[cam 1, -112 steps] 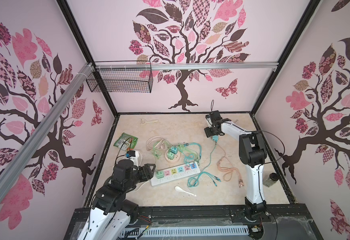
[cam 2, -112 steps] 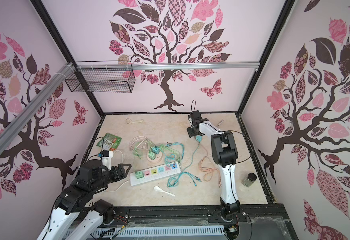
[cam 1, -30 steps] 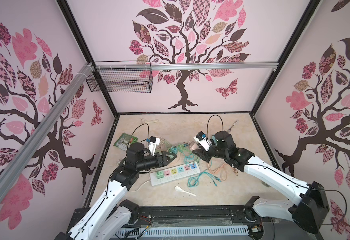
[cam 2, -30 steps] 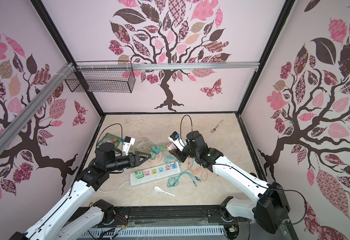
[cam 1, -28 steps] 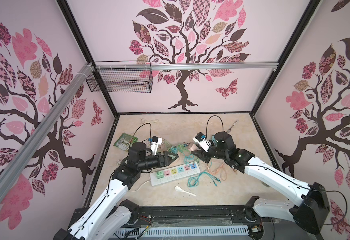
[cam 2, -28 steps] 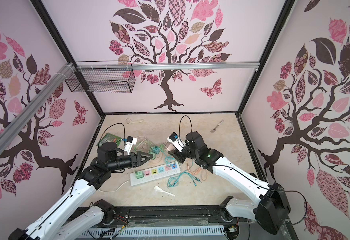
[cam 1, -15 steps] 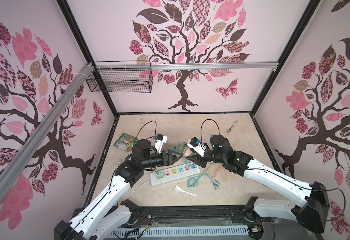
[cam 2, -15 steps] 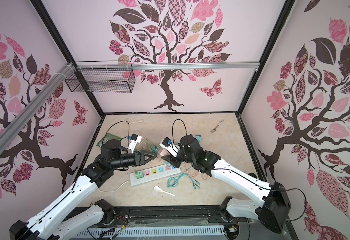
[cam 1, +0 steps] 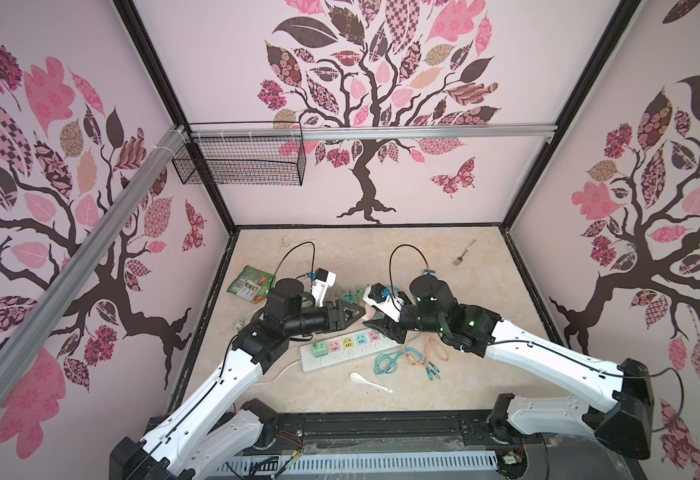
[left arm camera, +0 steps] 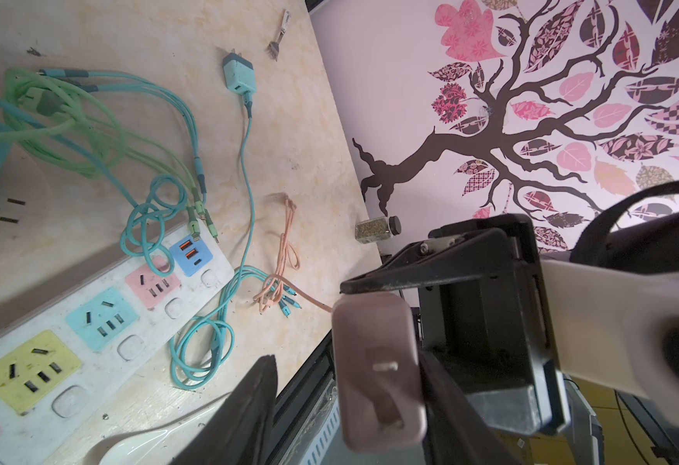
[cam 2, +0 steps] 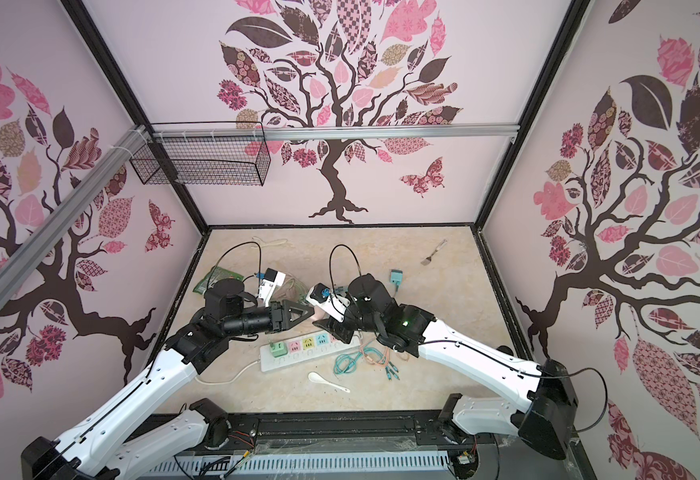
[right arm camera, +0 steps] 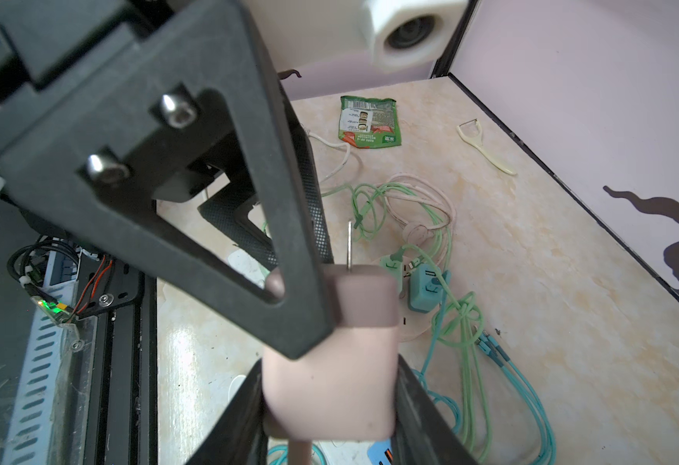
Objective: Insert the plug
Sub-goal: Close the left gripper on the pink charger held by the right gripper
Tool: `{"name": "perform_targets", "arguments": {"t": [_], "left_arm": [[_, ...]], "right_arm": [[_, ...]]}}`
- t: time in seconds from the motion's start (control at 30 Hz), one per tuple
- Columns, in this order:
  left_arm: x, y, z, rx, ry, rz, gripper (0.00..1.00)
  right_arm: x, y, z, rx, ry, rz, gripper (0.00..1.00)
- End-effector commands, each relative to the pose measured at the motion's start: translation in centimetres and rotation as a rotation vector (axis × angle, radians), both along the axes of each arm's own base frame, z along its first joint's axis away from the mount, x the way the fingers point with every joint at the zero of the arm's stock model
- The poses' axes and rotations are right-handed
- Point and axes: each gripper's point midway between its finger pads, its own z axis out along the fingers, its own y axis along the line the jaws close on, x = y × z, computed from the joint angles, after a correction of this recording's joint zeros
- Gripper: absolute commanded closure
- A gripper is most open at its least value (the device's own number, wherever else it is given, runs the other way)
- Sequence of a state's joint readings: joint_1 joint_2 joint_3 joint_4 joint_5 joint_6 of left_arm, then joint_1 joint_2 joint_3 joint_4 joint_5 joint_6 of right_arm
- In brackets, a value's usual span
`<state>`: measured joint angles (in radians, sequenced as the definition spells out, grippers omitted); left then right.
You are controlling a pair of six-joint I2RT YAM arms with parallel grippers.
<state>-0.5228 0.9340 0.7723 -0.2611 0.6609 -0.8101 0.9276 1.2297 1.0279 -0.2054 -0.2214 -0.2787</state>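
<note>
**Item:** plug (left arm camera: 374,370), pink, two flat prongs (left arm camera: 385,366), cord (left arm camera: 317,302) trailing.

**Location:** in the air at table centre, over the 12 o'clock edge of the strip (cam 1: 340,362). It is in no socket. The prongs point to 9 o'clock, at the left wrist, not down.

**Change noted:** within the last few seconds both arms have swung in from 9 and 3 o'clock, and they now meet tip to tip above the strip. The left jaws have narrowed about the plug.

**Reading:** a hand-over or regrip looks to be under way, probably to turn the prongs downward. Insertion has not begun.

**Holder:** right gripper (cam 1: 377,321), clamped on the plug's cord end. The right wrist view shows a finger on each flank. The arm reaches in low from 3 o'clock, forearm near level, wrist aimed at 9.

**Receiver:** left gripper (cam 2: 306,312), astride the prong end and not yet closed. In the left wrist view one finger lies against the plug and the other stands clear. The arm stretches from 7 o'clock, wrist level, aimed at 3.

**Strip:** a green adapter (cam 1: 319,347) fills the 9 o'clock socket. The sockets beside it appear free.
</note>
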Motion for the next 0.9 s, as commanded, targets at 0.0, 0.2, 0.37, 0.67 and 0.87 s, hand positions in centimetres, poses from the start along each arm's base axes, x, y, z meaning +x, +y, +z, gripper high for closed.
{"name": "perform_targets", "arguments": {"t": [0.0,0.2,0.37,0.67,0.87], "left_arm": [[0.2,-0.3,2.7,-0.037,-0.07,-0.01,0.49],[0.0,-0.3,2.8,-0.037,-0.077,-0.015,0.65],[0.0,-0.2,2.6,-0.035,-0.075,-0.014,0.76],[0.0,-0.1,2.9,-0.038,-0.088,-0.01,0.94],[0.3,0.3,2.9,-0.024,-0.137,0.023,1.0]], "right_arm": [[0.3,0.8,1.3,0.011,-0.037,0.002,0.63],[0.3,1.0,1.1,0.009,-0.037,-0.001,0.63],[0.3,0.9,1.2,0.016,-0.038,-0.004,0.62],[0.7,0.4,2.9,0.069,-0.05,-0.053,0.46],[0.2,-0.9,5.8,0.195,0.003,-0.11,0.34]]}}
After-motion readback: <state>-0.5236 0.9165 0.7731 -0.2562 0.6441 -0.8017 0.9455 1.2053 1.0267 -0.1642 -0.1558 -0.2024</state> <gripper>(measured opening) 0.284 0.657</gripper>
